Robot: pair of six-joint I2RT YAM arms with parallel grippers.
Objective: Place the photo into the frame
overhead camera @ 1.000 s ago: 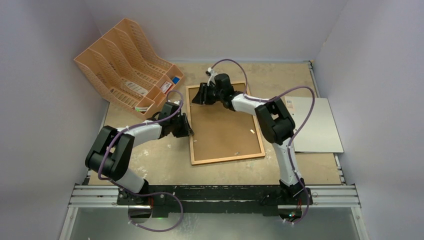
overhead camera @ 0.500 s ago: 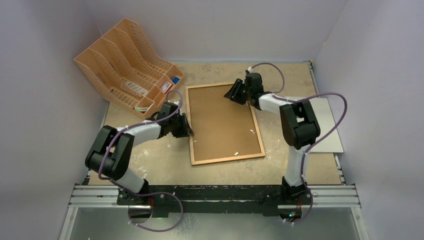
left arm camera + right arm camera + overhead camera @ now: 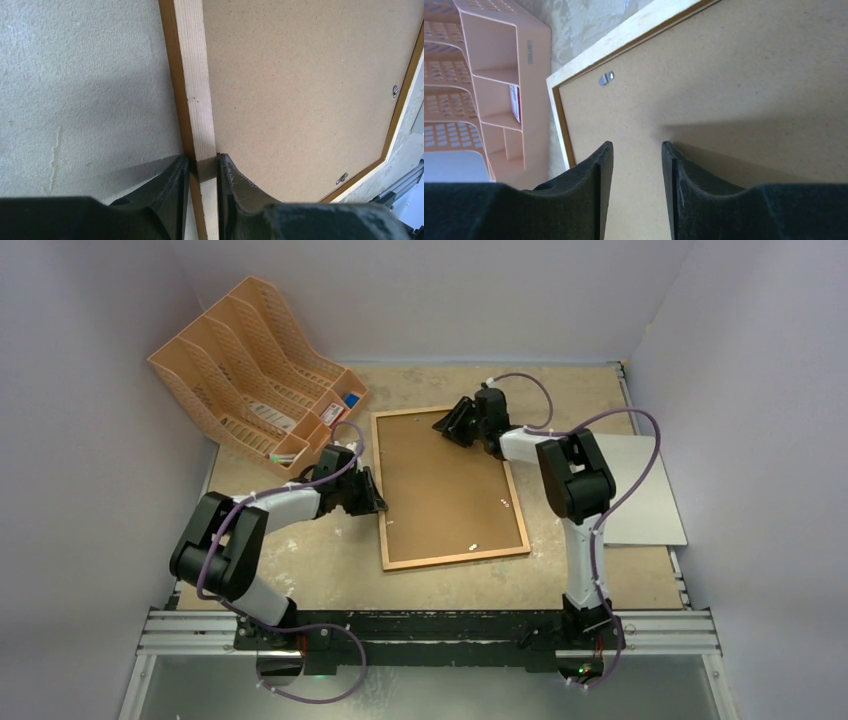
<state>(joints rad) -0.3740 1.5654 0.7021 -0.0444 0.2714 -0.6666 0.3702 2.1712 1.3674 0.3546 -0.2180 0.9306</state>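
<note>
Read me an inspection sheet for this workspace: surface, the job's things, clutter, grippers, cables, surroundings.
Surface: table, beige, worn and mottled.
Job's things: frame lies face down with the brown backing panel set in it; photo not seen in any view.
Clutter: orange file rack at the far left; pale grey sheet to the right of the frame.
Grippers: left gripper has its jaws clamped on the frame's left rail; right gripper is over the far end of the backing panel, jaws open and empty.
Cables: purple cables loop along both arms.
Surroundings: plain pale walls on three sides.
</note>
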